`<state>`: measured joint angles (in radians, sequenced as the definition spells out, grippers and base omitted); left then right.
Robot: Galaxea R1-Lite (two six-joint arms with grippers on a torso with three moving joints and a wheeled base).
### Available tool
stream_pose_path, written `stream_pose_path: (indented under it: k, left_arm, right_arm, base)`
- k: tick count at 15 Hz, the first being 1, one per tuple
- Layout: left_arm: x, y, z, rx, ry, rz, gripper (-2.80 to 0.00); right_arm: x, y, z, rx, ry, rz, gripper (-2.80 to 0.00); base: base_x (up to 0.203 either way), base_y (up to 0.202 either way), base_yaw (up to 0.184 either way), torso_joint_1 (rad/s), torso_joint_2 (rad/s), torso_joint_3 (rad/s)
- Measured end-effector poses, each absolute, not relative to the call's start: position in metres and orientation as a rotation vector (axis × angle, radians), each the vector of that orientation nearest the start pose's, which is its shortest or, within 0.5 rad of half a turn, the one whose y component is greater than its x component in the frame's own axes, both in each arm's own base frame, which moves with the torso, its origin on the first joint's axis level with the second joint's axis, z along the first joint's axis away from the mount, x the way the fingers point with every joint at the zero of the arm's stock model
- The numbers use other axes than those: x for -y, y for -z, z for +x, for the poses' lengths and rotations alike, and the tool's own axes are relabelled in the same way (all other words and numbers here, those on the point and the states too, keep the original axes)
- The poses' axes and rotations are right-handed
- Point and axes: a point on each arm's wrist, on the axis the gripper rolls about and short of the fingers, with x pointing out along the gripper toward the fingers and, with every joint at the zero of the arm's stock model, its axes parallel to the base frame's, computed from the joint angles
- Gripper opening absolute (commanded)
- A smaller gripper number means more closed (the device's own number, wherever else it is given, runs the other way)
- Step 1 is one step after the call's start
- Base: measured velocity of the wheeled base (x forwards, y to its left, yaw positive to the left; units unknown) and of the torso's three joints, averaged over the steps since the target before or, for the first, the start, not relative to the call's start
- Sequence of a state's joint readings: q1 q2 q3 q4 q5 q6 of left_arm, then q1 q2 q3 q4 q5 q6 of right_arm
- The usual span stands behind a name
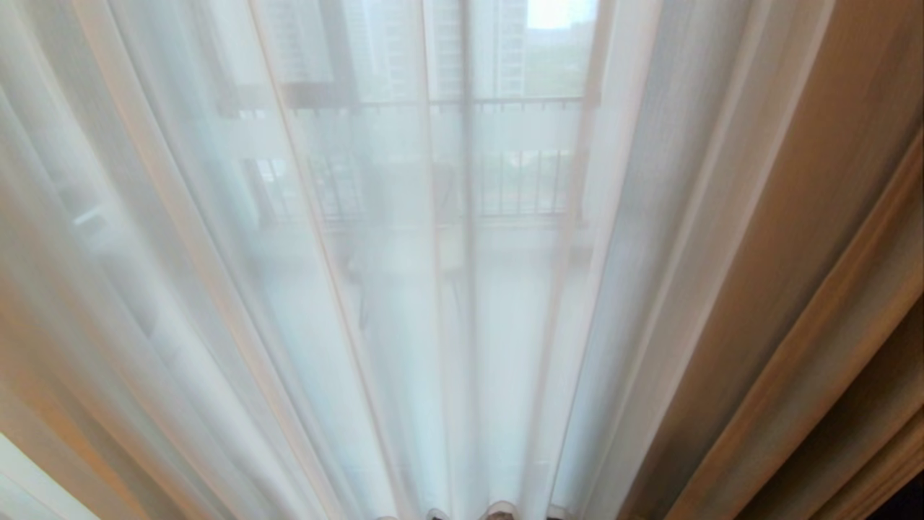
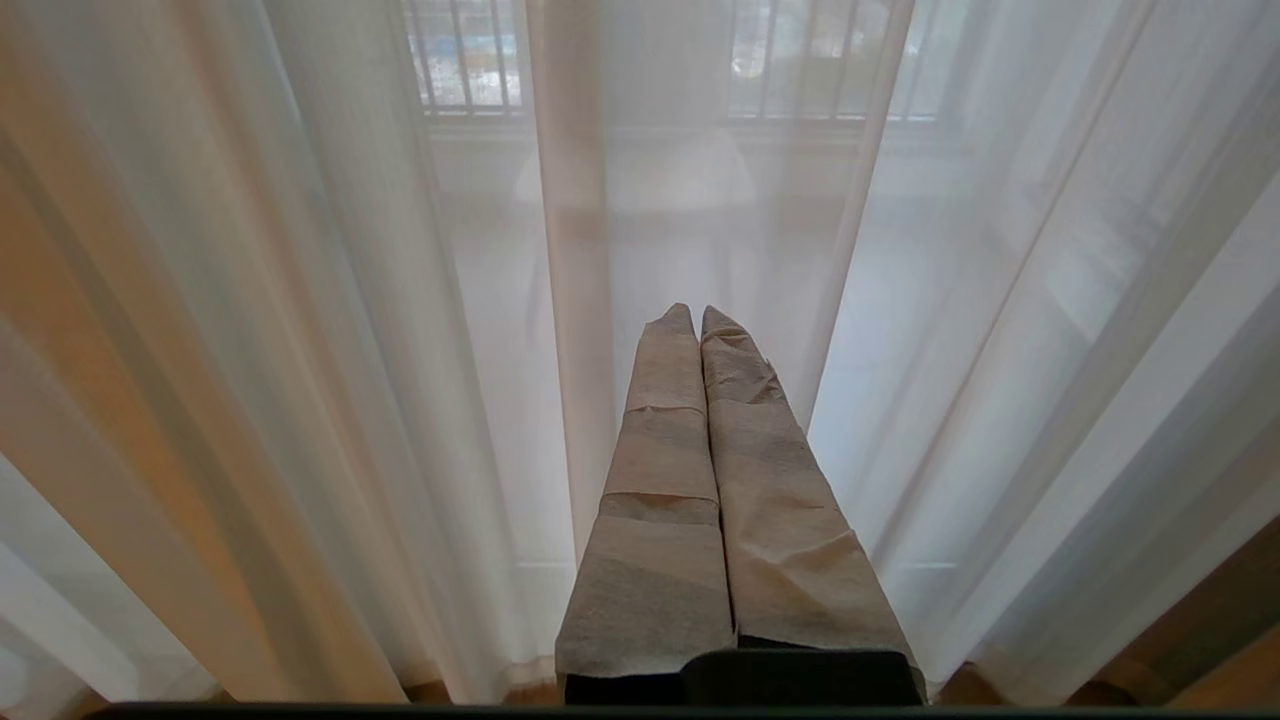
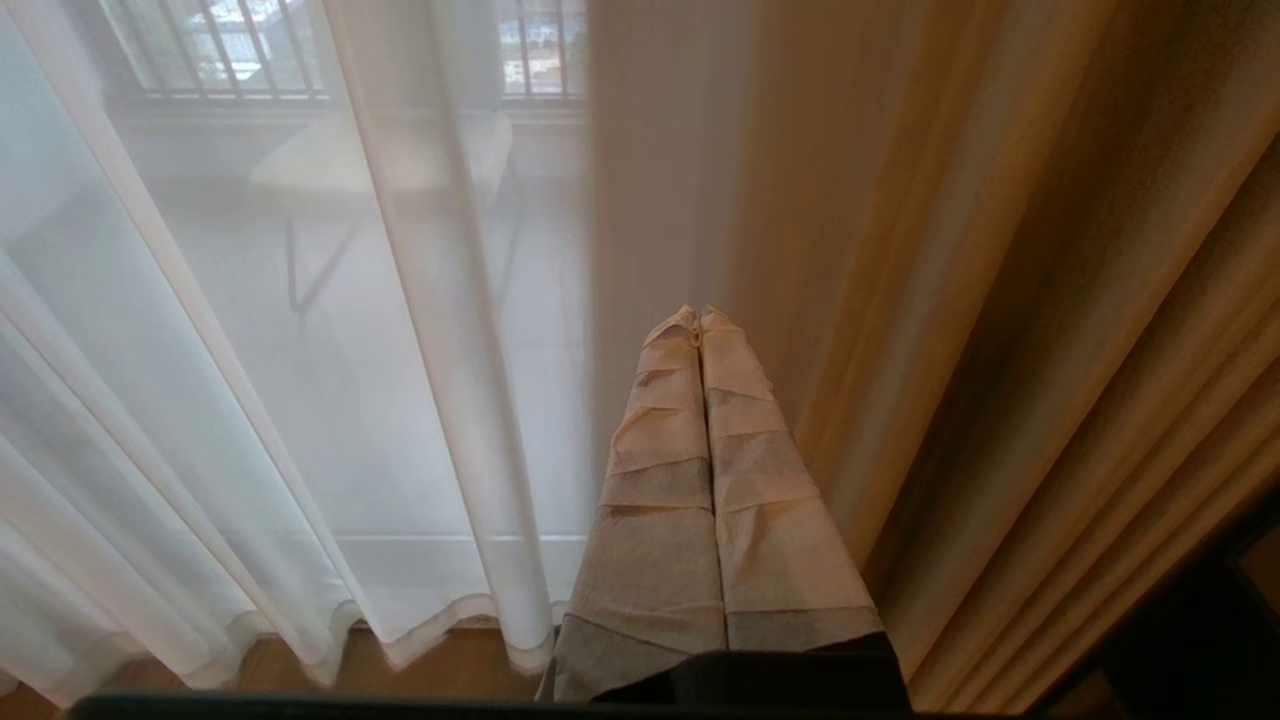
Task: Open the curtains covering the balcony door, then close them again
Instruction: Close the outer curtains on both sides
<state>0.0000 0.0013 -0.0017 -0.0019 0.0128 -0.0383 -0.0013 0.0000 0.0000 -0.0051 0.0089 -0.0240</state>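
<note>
The curtains hang drawn across the balcony door. The sheer white layer (image 1: 216, 289) fills most of the head view, and the thick beige layer (image 1: 808, 253) hangs in folds at the right. The door's dark upright frame (image 1: 468, 180) and frosted band (image 1: 520, 130) show faintly through the sheer. My left gripper (image 2: 698, 312) is shut and empty, its tape-wrapped fingers pointing at a sheer pleat (image 2: 570, 300) without touching it. My right gripper (image 3: 698, 312) is also shut and empty, pointing at where the sheer (image 3: 300, 400) meets the beige drape (image 3: 950, 300).
Wooden floor (image 3: 430, 670) shows under the curtain hems. Beyond the glass a balcony railing (image 1: 520, 184) and a small table (image 2: 640, 180) appear through the sheer. A dark object (image 3: 1200, 640) sits low beside the beige folds.
</note>
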Motion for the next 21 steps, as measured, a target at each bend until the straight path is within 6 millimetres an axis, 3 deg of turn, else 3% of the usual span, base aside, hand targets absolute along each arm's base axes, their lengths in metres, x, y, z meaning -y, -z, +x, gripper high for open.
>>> stream_pose_path:
  k: [14,21]
  left_arm:
    - [0.0,-0.076,-0.023,0.003,-0.014,-0.038,-2.8]
    - [0.0,-0.076,-0.023,0.003,-0.013,-0.039,-2.8]
  right_arm:
    - [0.0,-0.078,-0.023,0.024,-0.005,-0.044,-2.8]
    - [-0.004,-0.143,-0.04,0.257,-0.139,-0.093,-2.8]
  base:
    - [0.0,0.0,0.0,0.0,0.0,0.0]
    - [0.0,0.0,0.0,0.0,0.0,0.0]
